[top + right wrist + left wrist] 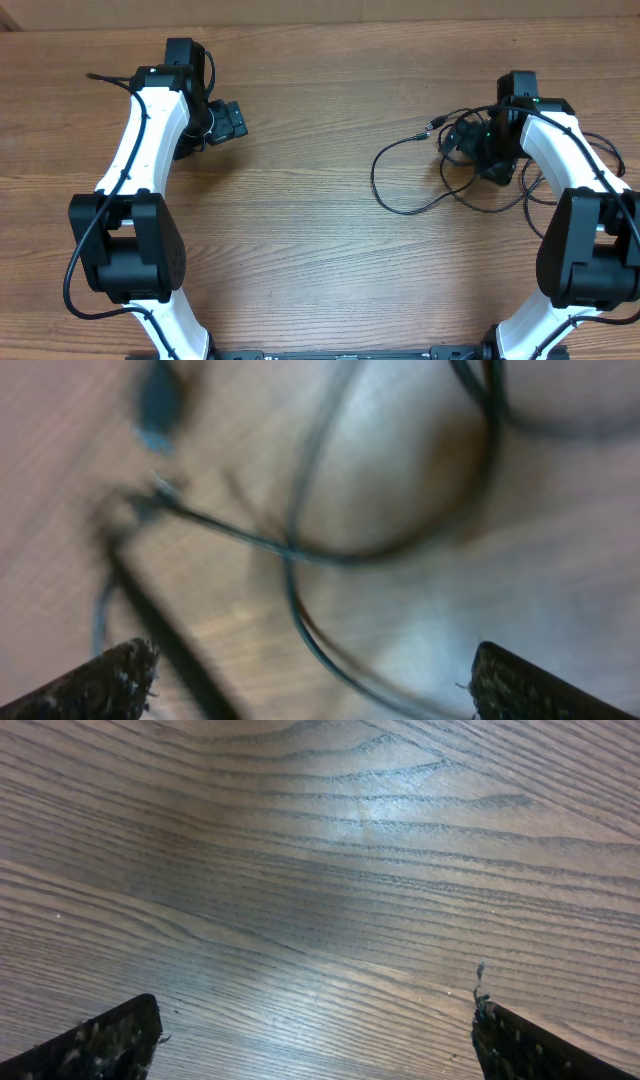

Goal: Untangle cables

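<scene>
The cables (400,178) are thin black cords in loose loops on the right side of the wooden table, with a small plug end (428,127) at the far side. My right gripper (468,150) is open and hovers low over the tangle. In the right wrist view blurred cables (310,550) cross between its spread fingertips (312,685), none gripped. My left gripper (232,122) is open and empty at the far left, well away from the cables. The left wrist view shows only bare wood between its fingertips (315,1040).
The wooden table (300,230) spans the view. More thin cable loops trail right of the right arm (600,160). A thicker black cable (105,78) runs off the left arm toward the far left.
</scene>
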